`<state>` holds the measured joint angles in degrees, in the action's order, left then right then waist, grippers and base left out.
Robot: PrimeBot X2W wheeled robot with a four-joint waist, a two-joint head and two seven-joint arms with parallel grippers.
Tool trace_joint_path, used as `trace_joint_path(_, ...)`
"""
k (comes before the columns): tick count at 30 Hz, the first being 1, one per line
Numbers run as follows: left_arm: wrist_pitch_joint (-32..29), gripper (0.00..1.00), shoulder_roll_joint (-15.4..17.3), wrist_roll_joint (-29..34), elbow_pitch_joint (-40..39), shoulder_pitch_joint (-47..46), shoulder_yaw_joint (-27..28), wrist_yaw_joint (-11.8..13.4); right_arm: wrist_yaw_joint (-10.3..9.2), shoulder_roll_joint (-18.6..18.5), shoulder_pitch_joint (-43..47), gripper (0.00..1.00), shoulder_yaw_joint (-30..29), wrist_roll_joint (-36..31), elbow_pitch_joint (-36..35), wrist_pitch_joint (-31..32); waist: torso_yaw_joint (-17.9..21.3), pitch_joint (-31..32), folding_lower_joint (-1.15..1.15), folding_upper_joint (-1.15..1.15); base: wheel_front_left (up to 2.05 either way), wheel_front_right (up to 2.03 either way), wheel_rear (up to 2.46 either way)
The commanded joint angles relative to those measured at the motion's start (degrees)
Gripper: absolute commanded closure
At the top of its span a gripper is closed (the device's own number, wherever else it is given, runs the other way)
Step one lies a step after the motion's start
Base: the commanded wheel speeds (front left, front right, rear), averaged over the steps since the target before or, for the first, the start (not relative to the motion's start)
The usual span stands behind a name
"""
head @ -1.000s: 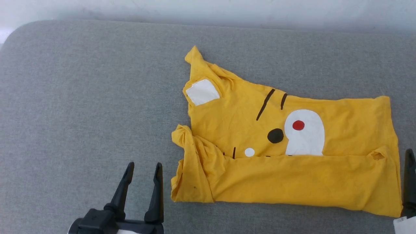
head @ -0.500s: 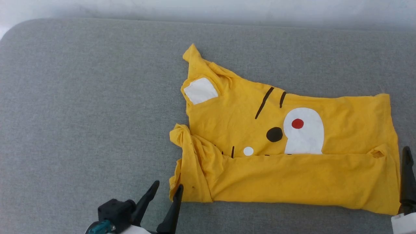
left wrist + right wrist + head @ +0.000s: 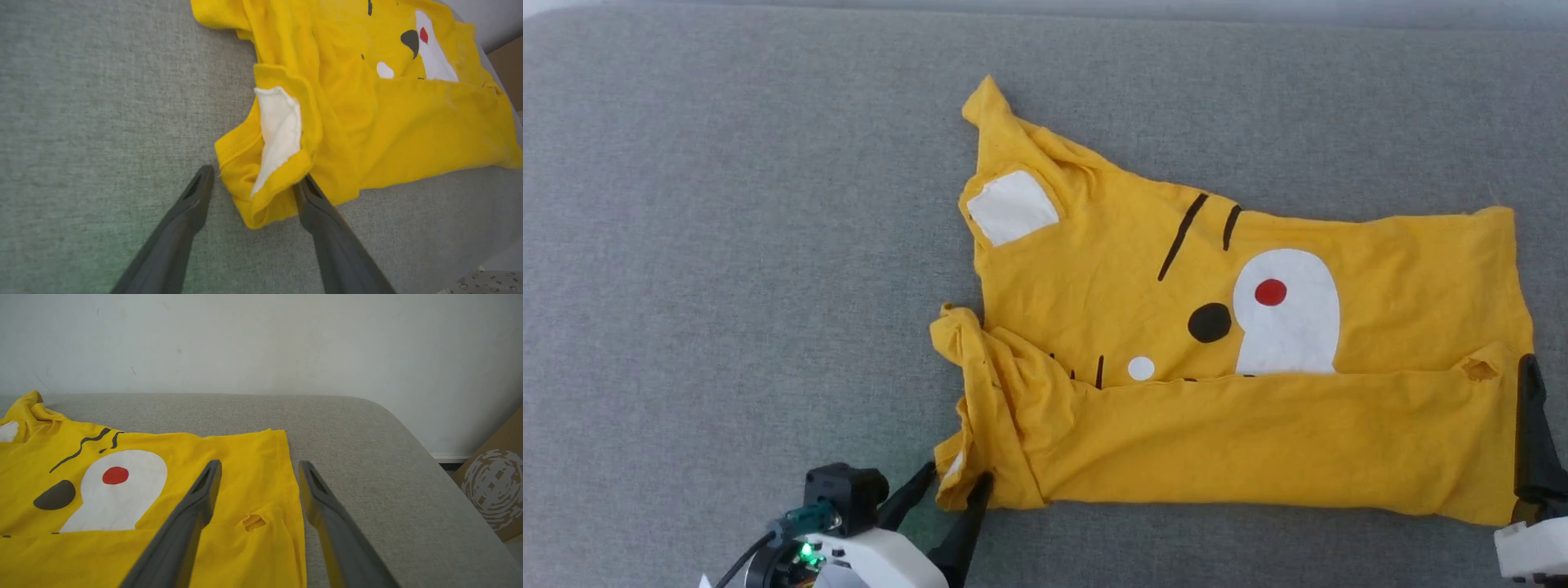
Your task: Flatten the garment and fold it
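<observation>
Head view steeply downward, wrist views low, close, all sharing the garment (image 3: 1258, 441)

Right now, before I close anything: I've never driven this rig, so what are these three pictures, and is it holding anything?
It is a two-armed robot. The wide picture looks down from its head; the other two look along each arm's jaws from the wrists. A yellow T-shirt with a cartoon face lies partly folded on a grey cushion. The left jaws stand open around the shirt's near left corner; the right jaws stand open astride its right edge. Nothing is held yet.
</observation>
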<state>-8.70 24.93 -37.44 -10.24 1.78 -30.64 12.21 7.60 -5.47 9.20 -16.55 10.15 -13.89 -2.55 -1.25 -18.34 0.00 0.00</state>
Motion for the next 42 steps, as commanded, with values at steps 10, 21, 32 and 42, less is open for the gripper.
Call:
trace_joint_path(10,-4.0,1.00,-0.8,-2.4,5.7,-2.9,-1.9,-1.8,-0.11,-3.6,-2.3,0.00,1.6,1.1,-0.9,2.5,1.0,-1.7,0.00,0.00,0.00,0.00,0.00)
trace_joint_path(21,-0.8,1.00,-0.5,-2.1,3.4,-2.8,-0.4,-1.4,-0.11,-8.4,3.4,0.00,-1.1,7.4,-1.2,23.0,1.1,-2.3,0.00,0.00,0.00,0.00,0.00)
trace_joint_path(32,-0.3,1.00,-0.5,-2.0,2.4,-2.8,-0.3,-1.0,-0.11,-7.1,4.7,0.00,0.9,8.9,6.0,28.4,0.6,-2.1,0.00,0.00,0.00,0.00,0.00)
trace_joint_path(42,1.7,1.00,-0.7,-3.4,1.1,-2.2,1.0,-1.3,-0.11,-8.6,3.8,1.00,2.3,13.0,4.5,31.1,0.4,-0.8,0.00,0.00,0.00,0.00,0.00)
